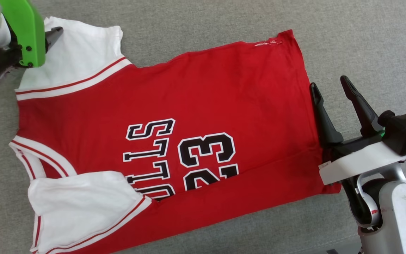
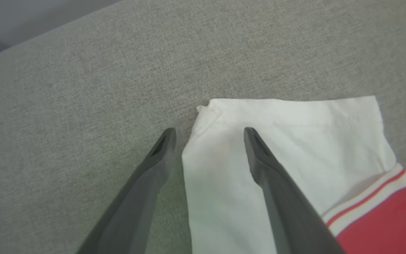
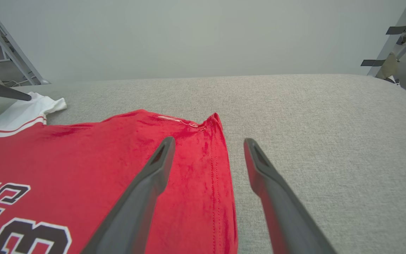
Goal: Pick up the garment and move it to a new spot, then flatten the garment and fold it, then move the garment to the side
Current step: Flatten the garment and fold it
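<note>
1. Head view: garment (image 1: 224,88) lies spread across grey fabric surface (image 1: 347,35), long axis left to right, collar (image 1: 37,151) leftward.
2. Left fingers (image 2: 270,176), open, straddle edge of white sleeve (image 2: 294,134); right fingers (image 3: 150,180), open, straddle hem (image 3: 224,169).

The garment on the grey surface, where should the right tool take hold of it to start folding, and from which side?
Grip the garment by its hem near the far corner, coming in from the bare grey surface on the robot's right. The open right tool sits astride that flat, straight edge, likely the easiest pinch.
</note>
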